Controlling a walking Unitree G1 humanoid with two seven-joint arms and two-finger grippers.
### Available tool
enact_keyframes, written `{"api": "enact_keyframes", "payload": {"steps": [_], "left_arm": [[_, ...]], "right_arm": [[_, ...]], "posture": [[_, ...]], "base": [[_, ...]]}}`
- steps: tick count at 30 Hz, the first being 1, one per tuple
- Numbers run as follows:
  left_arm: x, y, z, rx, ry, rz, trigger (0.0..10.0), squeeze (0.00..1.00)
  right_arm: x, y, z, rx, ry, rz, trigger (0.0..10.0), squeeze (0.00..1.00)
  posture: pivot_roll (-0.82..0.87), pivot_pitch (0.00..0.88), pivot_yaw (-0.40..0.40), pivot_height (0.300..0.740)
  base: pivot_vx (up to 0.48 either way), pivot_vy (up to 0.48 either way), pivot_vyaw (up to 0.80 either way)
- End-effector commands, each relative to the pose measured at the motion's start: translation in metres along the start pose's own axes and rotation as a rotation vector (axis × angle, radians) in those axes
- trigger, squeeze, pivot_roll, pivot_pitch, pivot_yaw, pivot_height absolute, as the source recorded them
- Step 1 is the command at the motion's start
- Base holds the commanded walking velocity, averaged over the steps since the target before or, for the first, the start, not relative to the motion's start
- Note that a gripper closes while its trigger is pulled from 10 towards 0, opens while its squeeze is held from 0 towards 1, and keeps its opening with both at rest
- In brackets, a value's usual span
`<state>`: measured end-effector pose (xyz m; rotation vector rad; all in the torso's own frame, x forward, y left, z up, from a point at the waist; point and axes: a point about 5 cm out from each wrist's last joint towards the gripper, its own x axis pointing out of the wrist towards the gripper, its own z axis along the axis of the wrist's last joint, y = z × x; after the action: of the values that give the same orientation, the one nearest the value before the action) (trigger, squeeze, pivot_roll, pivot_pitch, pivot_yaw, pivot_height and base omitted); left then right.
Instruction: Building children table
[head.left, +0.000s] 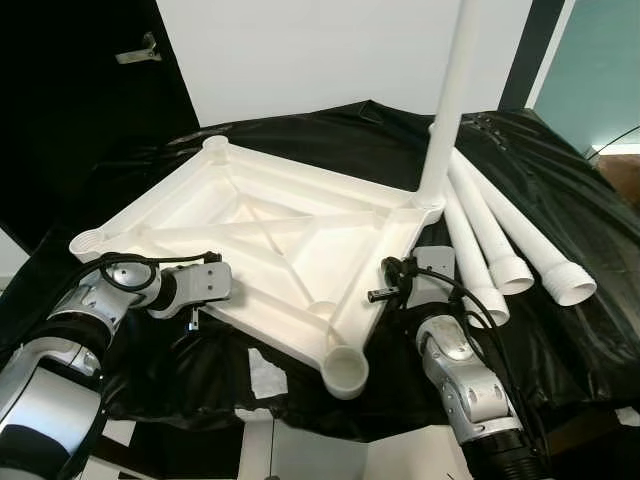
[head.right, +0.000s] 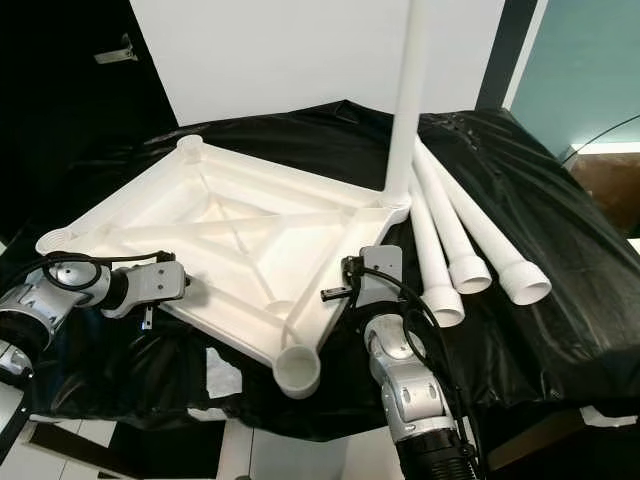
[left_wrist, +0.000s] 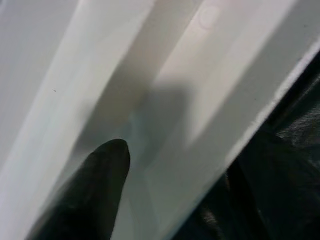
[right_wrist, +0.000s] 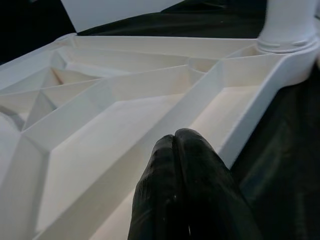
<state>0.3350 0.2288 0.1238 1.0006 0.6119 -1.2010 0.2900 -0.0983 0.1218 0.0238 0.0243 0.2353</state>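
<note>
The upturned white tabletop (head.left: 270, 235) is laid on the black-draped desk (head.left: 560, 210). One leg (head.left: 448, 100) is stood in its far right socket; three legs (head.left: 500, 235) are laid beside it. The right end effector (right_wrist: 187, 165) is pressed closed at the near-right rim. The left end effector (left_wrist: 107, 165) is placed against the left rim, its width untellable.

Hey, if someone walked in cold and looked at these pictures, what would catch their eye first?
Most striking is the white tabletop lying upside down on the black cloth, ribs showing, with one white leg standing upright in its far right corner socket. Three loose legs lie side by side on the cloth to its right. The left hand is at the tabletop's near left edge, and the right hand, fingers pressed together, is at its near right edge.
</note>
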Motion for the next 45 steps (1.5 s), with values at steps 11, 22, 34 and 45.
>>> {"api": "enact_keyframes", "payload": {"steps": [11, 22, 34, 45], "left_arm": [[0.034, -0.019, 0.038, -0.117, -0.272, -0.195, 0.0, 0.00], [0.069, -0.009, 0.061, -0.350, -0.283, 0.002, 0.0, 0.00], [0.077, -0.011, 0.061, -0.545, -0.284, 0.077, 0.0, 0.00], [0.090, -0.021, 0.055, -0.758, -0.297, 0.279, 0.0, 0.00]], "right_arm": [[-0.001, 0.001, -0.001, 0.008, 0.008, 0.004, 10.0, 0.00], [-0.001, 0.000, -0.001, 0.008, 0.009, -0.004, 10.0, 0.00], [-0.001, 0.000, -0.002, 0.009, 0.012, -0.009, 10.0, 0.00], [-0.001, 0.001, -0.003, 0.014, 0.014, -0.003, 10.0, 0.00]], "posture": [[-0.16, 0.025, 0.063, 0.740], [-0.17, 0.027, 0.066, 0.740], [-0.16, 0.023, 0.075, 0.740], [-0.14, 0.023, 0.070, 0.740]], "base": [[0.000, 0.000, 0.00], [0.000, 0.000, 0.00], [0.000, 0.000, 0.00], [0.000, 0.000, 0.00]]}}
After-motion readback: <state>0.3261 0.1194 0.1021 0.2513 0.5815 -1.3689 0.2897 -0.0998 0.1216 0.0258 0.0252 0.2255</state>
